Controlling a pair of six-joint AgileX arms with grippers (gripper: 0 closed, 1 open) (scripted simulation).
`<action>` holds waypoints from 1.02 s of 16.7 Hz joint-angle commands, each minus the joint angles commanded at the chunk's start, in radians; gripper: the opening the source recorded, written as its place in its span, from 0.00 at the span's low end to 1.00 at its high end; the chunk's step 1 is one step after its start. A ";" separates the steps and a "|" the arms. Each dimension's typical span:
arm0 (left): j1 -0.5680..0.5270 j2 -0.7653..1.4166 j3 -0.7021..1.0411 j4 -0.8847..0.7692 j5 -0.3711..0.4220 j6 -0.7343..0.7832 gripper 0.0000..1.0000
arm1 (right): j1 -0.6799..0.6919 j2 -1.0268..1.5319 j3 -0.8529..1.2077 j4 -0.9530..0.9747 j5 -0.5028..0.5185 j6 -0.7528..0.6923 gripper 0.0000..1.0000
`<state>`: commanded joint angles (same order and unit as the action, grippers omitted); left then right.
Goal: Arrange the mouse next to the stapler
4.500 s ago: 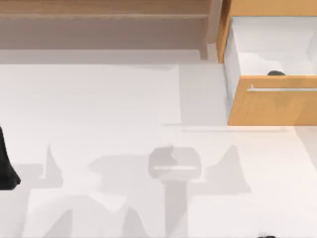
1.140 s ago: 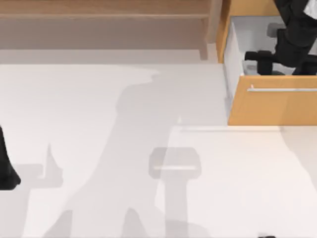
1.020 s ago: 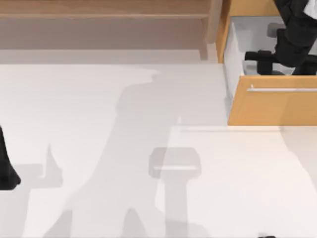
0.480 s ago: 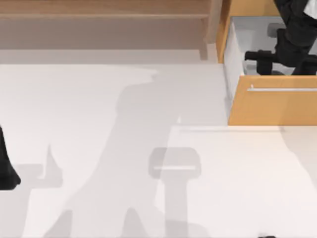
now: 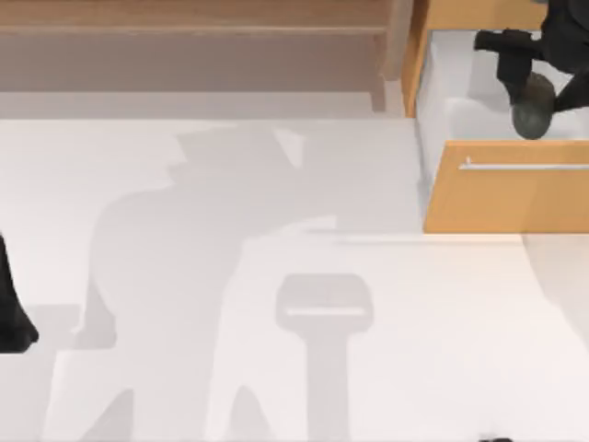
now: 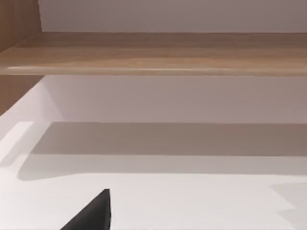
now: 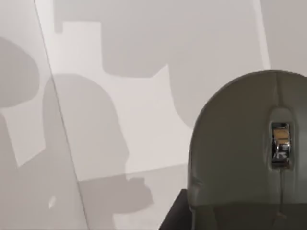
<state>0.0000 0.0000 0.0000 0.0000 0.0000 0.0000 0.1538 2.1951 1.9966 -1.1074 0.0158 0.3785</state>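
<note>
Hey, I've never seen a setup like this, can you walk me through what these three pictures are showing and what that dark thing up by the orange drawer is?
These are rendered pictures of two AgileX robot arms at a white table. One camera looks down from above; the others ride on each arm's wrist. In the top view, the right gripper hangs over the open orange-fronted drawer at the far right, holding a small dark grey rounded computer mouse. The right wrist view shows that mouse close up, with its scroll wheel. The left arm sits parked at the table's left edge, and its wrist camera faces a wooden shelf.
</note>
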 joint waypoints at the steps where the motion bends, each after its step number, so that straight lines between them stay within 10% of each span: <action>1: 0.000 0.000 0.000 0.000 0.000 0.000 1.00 | 0.009 -0.057 -0.016 0.006 0.003 0.015 0.00; 17: 0.000 0.000 0.000 0.000 0.000 0.000 1.00 | 0.245 -0.900 -0.923 -0.048 0.025 0.178 0.00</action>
<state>0.0000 0.0000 0.0000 0.0000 0.0000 0.0000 0.3992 1.2947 1.0737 -1.1551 0.0410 0.5569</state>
